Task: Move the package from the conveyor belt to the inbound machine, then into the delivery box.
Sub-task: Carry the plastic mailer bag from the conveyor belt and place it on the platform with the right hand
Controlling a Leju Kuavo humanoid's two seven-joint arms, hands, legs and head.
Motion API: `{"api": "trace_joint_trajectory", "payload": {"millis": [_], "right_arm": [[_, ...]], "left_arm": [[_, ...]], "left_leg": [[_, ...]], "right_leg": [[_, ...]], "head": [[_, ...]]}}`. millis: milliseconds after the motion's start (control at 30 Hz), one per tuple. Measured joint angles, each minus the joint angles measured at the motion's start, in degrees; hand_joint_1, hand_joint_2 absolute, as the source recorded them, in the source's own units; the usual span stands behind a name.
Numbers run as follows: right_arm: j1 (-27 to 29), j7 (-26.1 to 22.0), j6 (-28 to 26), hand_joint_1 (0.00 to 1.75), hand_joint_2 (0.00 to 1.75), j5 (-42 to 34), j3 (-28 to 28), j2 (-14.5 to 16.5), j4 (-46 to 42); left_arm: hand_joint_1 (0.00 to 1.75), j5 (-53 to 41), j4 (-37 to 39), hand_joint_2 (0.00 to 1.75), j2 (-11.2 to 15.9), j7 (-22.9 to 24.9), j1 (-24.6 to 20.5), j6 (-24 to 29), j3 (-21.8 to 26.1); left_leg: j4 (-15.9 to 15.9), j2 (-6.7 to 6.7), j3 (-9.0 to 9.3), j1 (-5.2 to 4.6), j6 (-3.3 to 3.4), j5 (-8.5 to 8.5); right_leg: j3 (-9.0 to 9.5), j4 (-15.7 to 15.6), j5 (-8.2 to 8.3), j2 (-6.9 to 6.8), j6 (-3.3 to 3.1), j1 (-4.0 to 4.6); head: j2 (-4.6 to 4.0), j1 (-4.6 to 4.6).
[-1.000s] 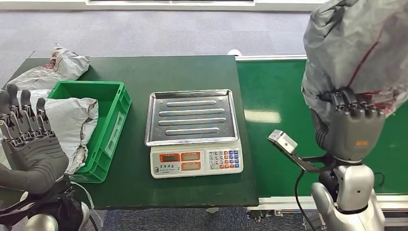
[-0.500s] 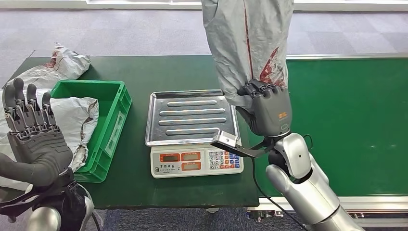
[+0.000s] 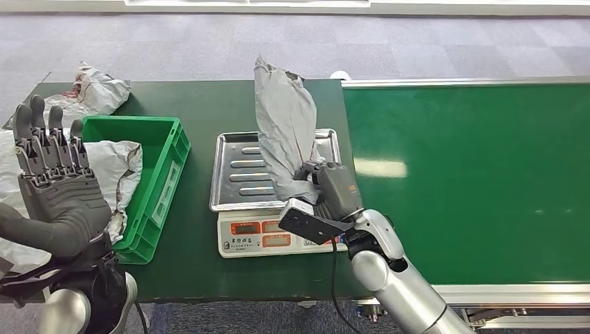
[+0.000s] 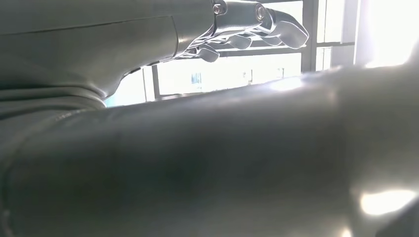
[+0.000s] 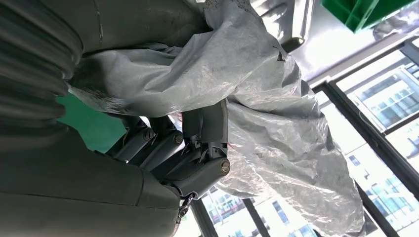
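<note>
My right hand (image 3: 332, 186) grips a grey plastic package (image 3: 284, 132) and holds it upright over the steel tray (image 3: 236, 174) of the scale (image 3: 264, 235). In the right wrist view the dark fingers (image 5: 197, 143) curl around the crumpled grey package (image 5: 276, 123). Whether the package touches the tray I cannot tell. The green conveyor belt (image 3: 473, 174) lies to the right. My left hand (image 3: 59, 195) is raised at the near left with its fingers spread and nothing in it; its fingers (image 4: 257, 19) also show in the left wrist view. A green box (image 3: 156, 174) stands left of the scale.
A grey package (image 3: 104, 174) lies in the green box and over its left edge. Another grey package (image 3: 87, 94) lies on the dark green table (image 3: 202, 104) at the far left. Grey carpet floor stretches beyond the table.
My right arm has swung left from the belt and come down, bringing the package from high in the air to over the scale tray. My left hand has drifted slightly up.
</note>
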Motion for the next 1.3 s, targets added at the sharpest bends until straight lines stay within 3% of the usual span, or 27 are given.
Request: {"api": "trace_joint_trajectory", "payload": {"millis": [300, 433, 733, 867, 1300], "right_arm": [[1.0, -1.9, 2.2, 1.69, 1.75, -2.4, 0.1, 0.8, 0.5], [1.1, -2.7, 3.3, 0.03, 1.75, -0.8, 0.2, 1.2, 0.5], [1.2, -0.9, 1.8, 0.0, 1.75, 3.3, 0.3, 1.9, 0.3], [1.9, 0.3, 0.8, 0.0, 0.0, 5.5, 0.2, 2.0, -0.9], [5.7, 2.3, -8.6, 0.0, 0.0, 15.7, -1.8, 1.3, -9.9]], "left_arm": [[0.0, -0.3, 0.0, 0.0, -0.4, 0.0, 0.0, -0.5, 0.0], [0.0, -0.4, 0.0, 0.0, -0.7, -0.1, 0.2, -1.0, 0.0], [0.0, -1.2, -0.3, 0.0, -1.2, 0.0, 0.6, -1.2, 0.0], [0.0, -1.9, -0.7, 0.0, -1.3, 0.0, 0.9, -1.2, 0.0], [0.0, -7.0, -1.3, 0.0, -1.6, -1.2, 1.4, 2.4, 0.1]], "left_leg": [[0.0, 0.0, -0.01, -0.01, 0.0, 0.0], [0.0, 0.0, 0.0, 0.0, 0.0, 0.0], [0.0, 0.0, -0.01, 0.0, 0.0, 0.0], [0.0, 0.0, -0.01, 0.0, 0.0, 0.0], [0.0, 0.0, 0.0, -0.01, 0.0, 0.0]], "right_leg": [[0.0, 0.0, 0.0, 0.0, 0.0, -0.02], [0.0, 0.0, 0.0, 0.0, 0.0, 0.0], [0.0, 0.0, 0.0, 0.0, 0.0, -0.01], [-0.01, 0.0, 0.0, 0.0, 0.0, -0.01], [-0.01, 0.0, 0.0, 0.0, 0.0, -0.01]], "head": [[0.0, -0.01], [0.0, -0.01], [0.0, 0.0], [0.0, -0.01], [0.0, -0.01]]}}
